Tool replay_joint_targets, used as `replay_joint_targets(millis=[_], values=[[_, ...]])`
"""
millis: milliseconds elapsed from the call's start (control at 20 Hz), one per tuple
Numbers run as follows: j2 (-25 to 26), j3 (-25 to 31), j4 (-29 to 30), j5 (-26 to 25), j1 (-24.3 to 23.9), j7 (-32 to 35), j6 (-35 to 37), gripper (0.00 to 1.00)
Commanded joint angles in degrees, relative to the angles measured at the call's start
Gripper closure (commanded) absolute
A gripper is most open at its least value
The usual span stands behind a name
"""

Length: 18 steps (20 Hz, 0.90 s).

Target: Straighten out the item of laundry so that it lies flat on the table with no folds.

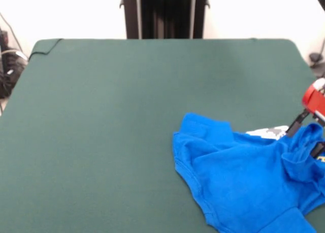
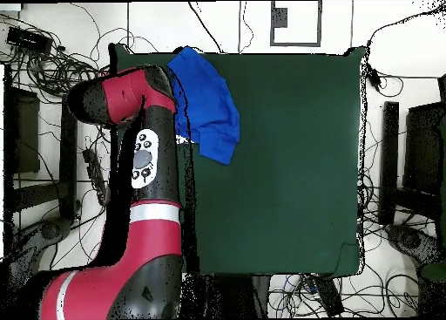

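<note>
One crumpled T-shirt (image 1: pixel 249 179) bunched lower right of surface (image 1: pixel 101 116); my tool (image 1: pixel 313 122) at its edge, grip unclear.

You see the shirt (image 2: pixel 207 105) bunched at the table's (image 2: pixel 287 177) far left corner, with folds and its lower tip pointing right. The arm (image 2: pixel 139 160) reaches up along the table's left edge, its elbow overlapping the shirt's left side. Cables litter the floor around.
</note>
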Motion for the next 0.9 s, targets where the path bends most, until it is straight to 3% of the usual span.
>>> replay_joint_targets(millis=[50, 350, 550, 700, 900], values=[[-1.76, 5.87, 1.51, -0.65, -1.28, -13.27, 4.12, 0.00], [-1.02, 6.36, 2.05, -0.04, -0.32, -9.77, 2.97, 0.00], [-7.84, 5.91, 7.89, 1.23, 0.90, -8.85, 4.07, 0.00], [-13.70, 5.16, 8.24, 2.57, 1.37, -9.49, 11.27, 0.00], [-16.76, 5.52, 6.20, 3.77, 0.87, -9.92, 18.61, 0.00]])
